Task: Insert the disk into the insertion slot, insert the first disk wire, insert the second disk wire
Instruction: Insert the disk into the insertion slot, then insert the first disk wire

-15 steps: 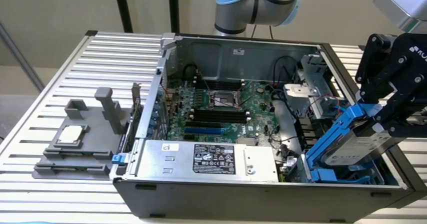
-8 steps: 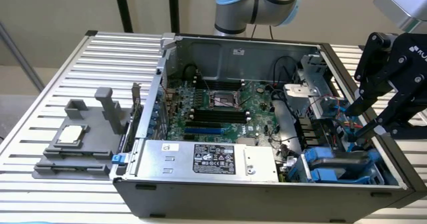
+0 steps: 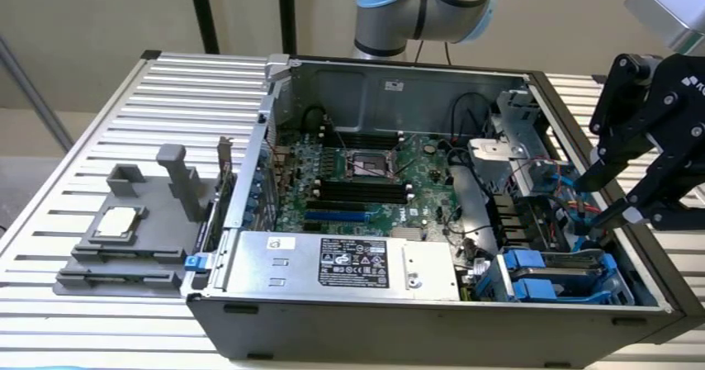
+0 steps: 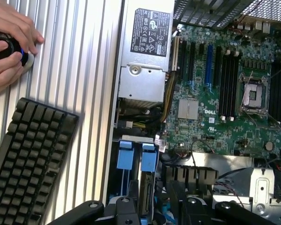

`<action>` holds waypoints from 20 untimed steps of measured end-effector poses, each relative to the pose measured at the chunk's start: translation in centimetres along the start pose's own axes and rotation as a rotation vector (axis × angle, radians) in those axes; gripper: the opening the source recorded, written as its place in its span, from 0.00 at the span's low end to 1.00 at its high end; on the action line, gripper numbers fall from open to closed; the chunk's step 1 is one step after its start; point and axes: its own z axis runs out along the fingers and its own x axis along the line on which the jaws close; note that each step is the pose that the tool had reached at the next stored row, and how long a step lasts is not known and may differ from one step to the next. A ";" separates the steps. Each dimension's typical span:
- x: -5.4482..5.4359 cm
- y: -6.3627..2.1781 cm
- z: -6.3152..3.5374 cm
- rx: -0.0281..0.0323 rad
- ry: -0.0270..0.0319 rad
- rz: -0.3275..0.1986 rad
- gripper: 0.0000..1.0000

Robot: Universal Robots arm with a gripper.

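In the exterior view the pincer (image 3: 612, 215) hovers above the open computer case (image 3: 441, 320) at the exterior view's right, over the blue wires (image 3: 569, 193) just behind the insertion slot (image 3: 493, 281). It is part open, not clamped on a wire. The disk (image 3: 527, 263) seems seated in that bay with its blue carrier showing, so the work looks to be at a wire. That calls for a plug held square to its socket and pressed straight in, without dragging neighbouring cables. The case also holds the power supply (image 3: 352, 263) and the motherboard (image 3: 364, 180). On the worktop (image 3: 88, 329) a grey holder (image 3: 132, 246) carries a square chip (image 3: 115, 221). In the wrist view the pincer (image 4: 159, 208) hangs over the carrier's blue tabs (image 4: 149, 161), and a hand (image 4: 14, 23) rests on a mouse (image 4: 4, 49) near a keyboard (image 4: 33, 154).
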 end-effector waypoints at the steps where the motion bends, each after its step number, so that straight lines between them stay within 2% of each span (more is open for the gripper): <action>1: 0.0 -0.27 -0.01 -0.0001 0.0000 -0.001 0.40; 4: 0.0 -0.67 -0.03 -0.0003 0.0001 -0.002 0.38; 6: 0.1 -0.74 -0.03 -0.0003 -0.0001 -0.002 0.25; 7: 0.1 -0.77 -0.04 -0.0004 0.0001 -0.002 0.25; 9: 0.1 -0.81 -0.04 -0.0004 0.0001 -0.003 0.13; 20: 0.1 -0.81 -0.04 -0.0004 0.0001 -0.003 0.11</action>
